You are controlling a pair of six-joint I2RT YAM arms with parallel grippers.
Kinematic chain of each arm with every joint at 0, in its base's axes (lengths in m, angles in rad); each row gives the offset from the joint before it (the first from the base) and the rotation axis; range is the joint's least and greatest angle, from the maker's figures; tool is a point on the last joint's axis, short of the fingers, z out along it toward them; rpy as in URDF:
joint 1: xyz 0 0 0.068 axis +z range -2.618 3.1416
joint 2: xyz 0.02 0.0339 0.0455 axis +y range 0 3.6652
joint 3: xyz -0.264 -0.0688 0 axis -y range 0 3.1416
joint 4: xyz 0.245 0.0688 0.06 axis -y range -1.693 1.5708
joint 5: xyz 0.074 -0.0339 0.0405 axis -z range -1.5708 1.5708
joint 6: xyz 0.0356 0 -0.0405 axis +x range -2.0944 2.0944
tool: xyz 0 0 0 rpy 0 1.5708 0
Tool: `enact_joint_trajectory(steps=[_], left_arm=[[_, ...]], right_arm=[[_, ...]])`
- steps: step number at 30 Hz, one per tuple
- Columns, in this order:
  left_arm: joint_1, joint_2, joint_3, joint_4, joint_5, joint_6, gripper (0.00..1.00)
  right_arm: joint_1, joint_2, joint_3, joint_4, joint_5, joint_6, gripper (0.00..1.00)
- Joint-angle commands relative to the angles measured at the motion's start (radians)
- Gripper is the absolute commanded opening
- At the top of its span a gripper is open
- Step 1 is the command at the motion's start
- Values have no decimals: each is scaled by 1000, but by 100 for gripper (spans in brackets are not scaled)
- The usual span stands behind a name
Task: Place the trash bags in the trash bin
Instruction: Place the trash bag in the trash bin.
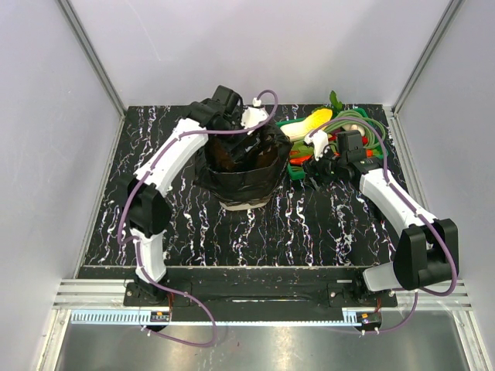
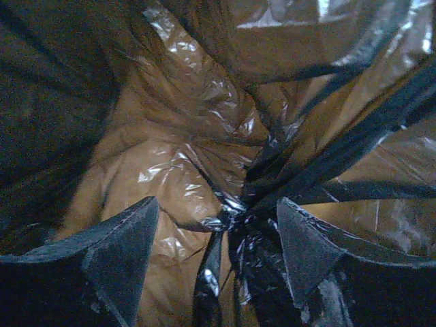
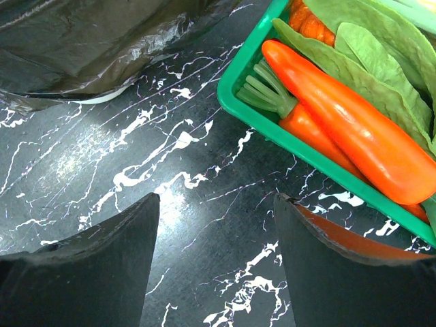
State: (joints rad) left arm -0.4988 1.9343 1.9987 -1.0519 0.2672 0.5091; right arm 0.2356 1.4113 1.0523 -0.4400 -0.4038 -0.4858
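The trash bin [image 1: 244,203] stands at the table's middle, with only its cream base showing. A glossy black trash bag [image 1: 232,179] is draped over it and lines its inside. My left gripper [image 1: 246,143] reaches down into the bin's mouth. In the left wrist view it [image 2: 216,201] is open, with the bag's gathered black folds [image 2: 248,225] between its fingers, close to the right one. The bag's thin walls look brown there. My right gripper [image 1: 315,166] is open and empty, low over the table [image 3: 216,197], between the bagged bin [image 3: 88,41] and the green tray.
A green tray [image 1: 300,164] of vegetables sits right of the bin, with orange peppers [image 3: 340,122] and green leaves [image 3: 381,61] in it. A yellow item [image 1: 313,121] and green stalks [image 1: 371,127] lie in it too. White walls enclose the table.
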Motion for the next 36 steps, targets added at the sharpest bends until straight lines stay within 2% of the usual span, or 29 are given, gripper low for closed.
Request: enact_joint_trajectory(steps=[1,5,16,36], left_arm=[[-10,-14,-33,61,-52,-119,72],[-30,-35,-92,79,-92,-126,68],[-30,-21,-163,84,-128,-144,66],[-30,92,-207,81,-174,-66,69]], right_arm=[[4,-6,9,9,2,-7,74],[4,-3,9,11,3,-11,74],[4,-8,6,11,3,-13,74],[4,-11,9,0,-1,-16,74]])
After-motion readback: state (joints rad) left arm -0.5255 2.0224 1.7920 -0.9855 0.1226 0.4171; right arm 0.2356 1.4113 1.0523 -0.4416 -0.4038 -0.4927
